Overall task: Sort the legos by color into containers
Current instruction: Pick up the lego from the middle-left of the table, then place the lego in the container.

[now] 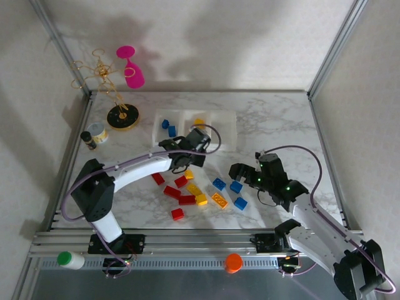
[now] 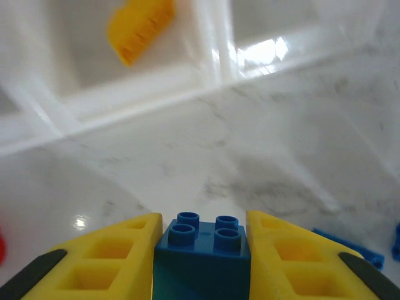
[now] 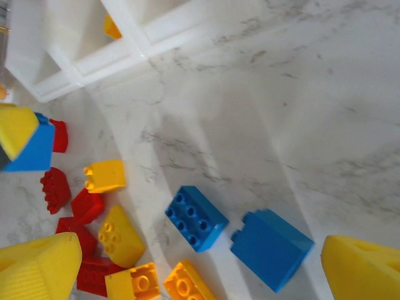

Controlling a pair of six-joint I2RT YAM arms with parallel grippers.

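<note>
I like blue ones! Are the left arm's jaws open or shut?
Shut on a blue brick: it sits pinched between the yellow jaws.

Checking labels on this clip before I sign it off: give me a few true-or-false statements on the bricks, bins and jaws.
1. The jaws of the left gripper clamp a blue brick. True.
2. The right gripper has its jaws shut on a yellow brick. False: they stand open, holding nothing, above loose blue bricks.
3. A yellow brick lies in one of the bins. True.
4. Every red brick is in a bin. False: several red bricks lie on the table.
</note>
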